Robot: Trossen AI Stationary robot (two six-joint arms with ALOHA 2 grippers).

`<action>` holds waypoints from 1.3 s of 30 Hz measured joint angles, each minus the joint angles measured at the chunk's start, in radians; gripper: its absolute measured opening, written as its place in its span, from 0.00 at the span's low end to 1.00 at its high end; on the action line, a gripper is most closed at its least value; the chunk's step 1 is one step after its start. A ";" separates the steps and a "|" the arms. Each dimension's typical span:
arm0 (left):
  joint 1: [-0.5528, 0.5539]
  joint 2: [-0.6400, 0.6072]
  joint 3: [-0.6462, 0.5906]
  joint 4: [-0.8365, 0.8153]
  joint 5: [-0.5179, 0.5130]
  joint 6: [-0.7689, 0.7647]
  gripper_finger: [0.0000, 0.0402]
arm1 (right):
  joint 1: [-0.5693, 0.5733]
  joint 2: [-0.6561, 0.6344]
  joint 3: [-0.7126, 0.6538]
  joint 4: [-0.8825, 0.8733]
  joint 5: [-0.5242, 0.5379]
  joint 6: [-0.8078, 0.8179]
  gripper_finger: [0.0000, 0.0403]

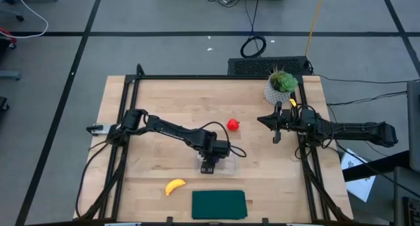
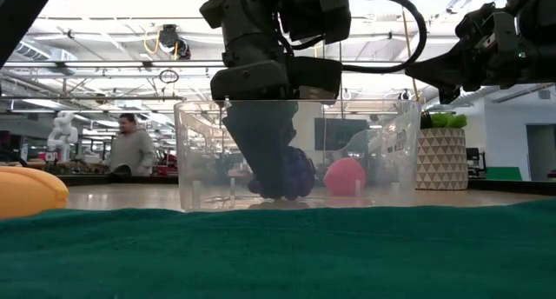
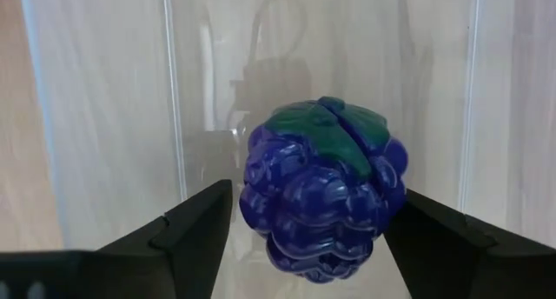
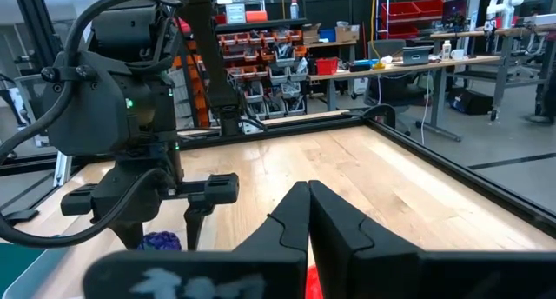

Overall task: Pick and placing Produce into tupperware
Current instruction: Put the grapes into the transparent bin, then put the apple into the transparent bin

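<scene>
The purple grape cluster (image 3: pixel 323 188) sits inside the clear tupperware (image 1: pixel 226 164), low near its floor (image 2: pixel 291 173). My left gripper (image 1: pixel 210 164) reaches down into the tupperware (image 2: pixel 382 151), open, with a finger on either side of the cluster. The red strawberry (image 1: pixel 233 125) lies on the table beyond the tupperware and shows through its wall (image 2: pixel 345 176). The yellow banana (image 1: pixel 174 186) lies near the table's near edge (image 2: pixel 30 190). My right gripper (image 1: pixel 262 119) is shut (image 4: pixel 308 203) and hovers to the right of the strawberry. My left gripper comes from above, pointing down, and its fingers (image 3: pixel 201 225) flank the grape cluster's sides (image 3: pixel 252 195). A thin strip of light shows between one finger and the cluster. Whether the other finger (image 3: pixel 434 238) touches it I cannot tell.
A flat dark green cloth (image 1: pixel 218 204) lies at the near edge, in front of the tupperware. A potted plant (image 1: pixel 282 87) stands at the far right corner. A black frame (image 1: pixel 125 121) runs along the table's sides. Bare wood lies on the left and in the far middle.
</scene>
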 joint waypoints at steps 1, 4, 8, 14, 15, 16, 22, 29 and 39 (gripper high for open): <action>0.000 0.000 0.000 0.000 0.000 0.002 0.71 | 0.000 0.000 0.000 0.000 0.000 0.000 0.00; 0.000 0.000 0.000 -0.001 -0.001 0.003 0.72 | 0.000 0.000 0.000 0.000 0.000 0.000 0.00; 0.000 0.000 0.000 -0.004 -0.007 0.007 0.72 | 0.000 0.000 0.000 0.000 0.000 0.000 0.00; 0.001 -0.019 -0.001 -0.016 -0.022 0.013 0.72 | 0.000 0.000 0.000 0.000 0.000 0.000 0.00; 0.001 -0.026 -0.002 -0.020 -0.025 0.013 0.72 | 0.000 0.000 0.000 0.000 0.000 0.000 0.00; 0.001 -0.035 -0.002 -0.018 -0.030 0.013 0.72 | 0.000 0.000 0.000 0.000 0.000 0.000 0.00; 0.001 -0.084 -0.002 -0.020 -0.034 0.013 0.72 | 0.000 0.000 0.000 0.000 0.000 0.000 0.00; 0.001 -0.115 -0.001 -0.084 -0.057 0.009 0.71 | 0.000 0.001 0.000 -0.001 0.000 0.000 0.00; 0.001 -0.135 0.000 -0.095 -0.064 0.010 0.50 | 0.000 0.002 0.000 -0.001 0.000 -0.002 0.00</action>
